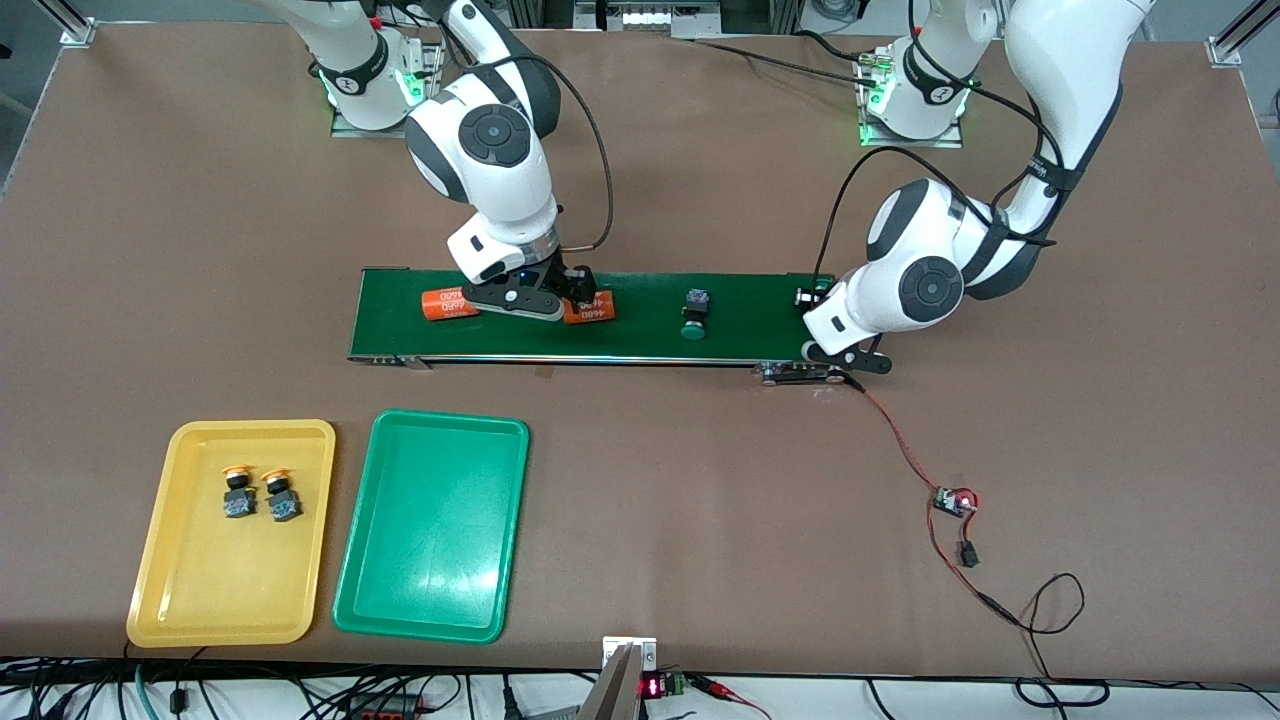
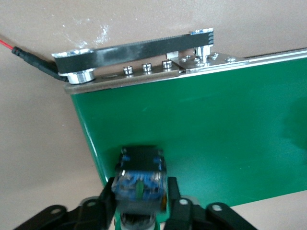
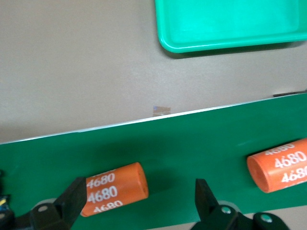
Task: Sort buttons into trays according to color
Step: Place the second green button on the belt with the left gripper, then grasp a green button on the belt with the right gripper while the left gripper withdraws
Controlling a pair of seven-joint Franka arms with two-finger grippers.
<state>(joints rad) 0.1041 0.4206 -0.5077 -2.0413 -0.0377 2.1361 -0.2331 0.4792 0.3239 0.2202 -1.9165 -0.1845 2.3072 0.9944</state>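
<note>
A button sat between the left gripper's narrowly parted fingers at the end of the conveyor belt; whether the grip was secure could not be told, and a loose hold risked dropping it. The right gripper hung wide open over the belt, empty, one orange cylinder between its jaws and another just outside them; closing there would seize the wrong item. A green button waited on the belt between the grippers. Two yellow buttons lay in the yellow tray; the green tray held none.

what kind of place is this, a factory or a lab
Most likely a robotics lab bench: two robot arms bolted to a brown table, a short green conveyor belt, loose wiring with a small circuit board.
</note>
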